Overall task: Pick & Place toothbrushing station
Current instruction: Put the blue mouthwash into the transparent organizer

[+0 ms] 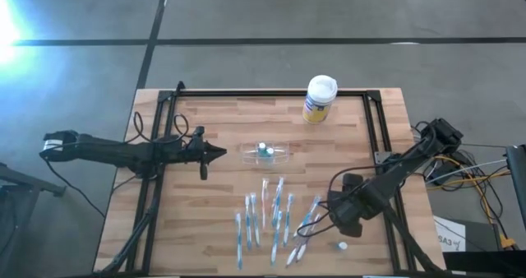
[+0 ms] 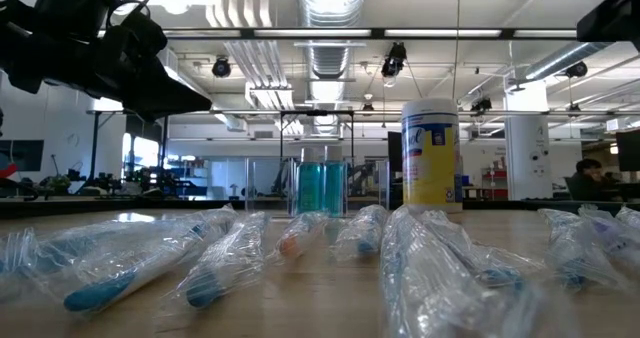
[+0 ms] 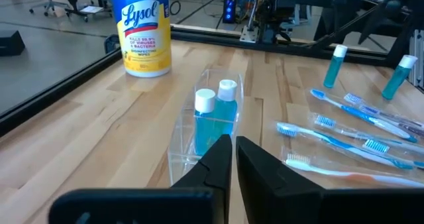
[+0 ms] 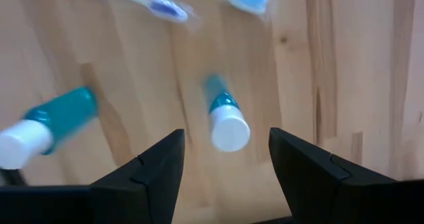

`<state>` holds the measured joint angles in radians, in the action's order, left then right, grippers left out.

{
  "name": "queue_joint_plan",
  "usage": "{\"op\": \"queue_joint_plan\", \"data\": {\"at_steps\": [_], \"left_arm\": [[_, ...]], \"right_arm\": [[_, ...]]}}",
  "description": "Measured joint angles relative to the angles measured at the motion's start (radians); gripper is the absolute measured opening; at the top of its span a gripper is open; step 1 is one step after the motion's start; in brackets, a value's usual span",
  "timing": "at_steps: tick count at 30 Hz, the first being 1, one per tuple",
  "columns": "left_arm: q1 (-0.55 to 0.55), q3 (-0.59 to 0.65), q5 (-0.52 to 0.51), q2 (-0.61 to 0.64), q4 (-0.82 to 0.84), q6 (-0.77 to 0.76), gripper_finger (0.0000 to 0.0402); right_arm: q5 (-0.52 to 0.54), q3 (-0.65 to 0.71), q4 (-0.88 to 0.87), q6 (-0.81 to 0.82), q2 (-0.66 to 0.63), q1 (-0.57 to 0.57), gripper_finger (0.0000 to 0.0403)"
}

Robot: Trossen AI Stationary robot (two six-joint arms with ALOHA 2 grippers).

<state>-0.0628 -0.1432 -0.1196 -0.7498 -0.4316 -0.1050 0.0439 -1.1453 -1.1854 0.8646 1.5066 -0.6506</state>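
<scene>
Clear plastic marks the toothbrushing station (image 1: 265, 152), a faint glassy holder lying near the middle of the wooden surface (image 1: 214, 229), with two small blue bottles (image 3: 215, 114) with white caps standing inside it. The left gripper (image 1: 220, 153) hangs just to the left of the holder, its fingers (image 3: 215, 164) closed together and holding nothing, pointing toward the station without touching it. On the far side of the surface stands a yellow canister (image 1: 319, 99) with a white lid. Nearer than the station, wrapped toothbrushes (image 1: 267, 216) lie scattered across the wood. The right gripper (image 1: 343, 222) is low over the near right part of the surface, its fingers (image 4: 152, 168) about half open with nothing between them; a small teal bottle (image 4: 224, 118) with a white cap lies on the wood just beyond them, and a second such bottle (image 4: 50, 118) lies beside it.
</scene>
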Motion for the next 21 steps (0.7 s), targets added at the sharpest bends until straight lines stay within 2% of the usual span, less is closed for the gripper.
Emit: {"op": "queue_joint_plan", "data": {"at_steps": [15,21], "left_arm": [[0.000,0.000,-0.001,0.000,0.003,0.000,0.0034],[0.000,0.000,-0.001,0.000,0.005,0.002,0.0027]], "right_arm": [[-0.019,0.097,0.119,-0.003,-0.002,0.000,0.0213],[-0.045,0.133,0.188,0.000,-0.002,0.000,0.0192]]}}
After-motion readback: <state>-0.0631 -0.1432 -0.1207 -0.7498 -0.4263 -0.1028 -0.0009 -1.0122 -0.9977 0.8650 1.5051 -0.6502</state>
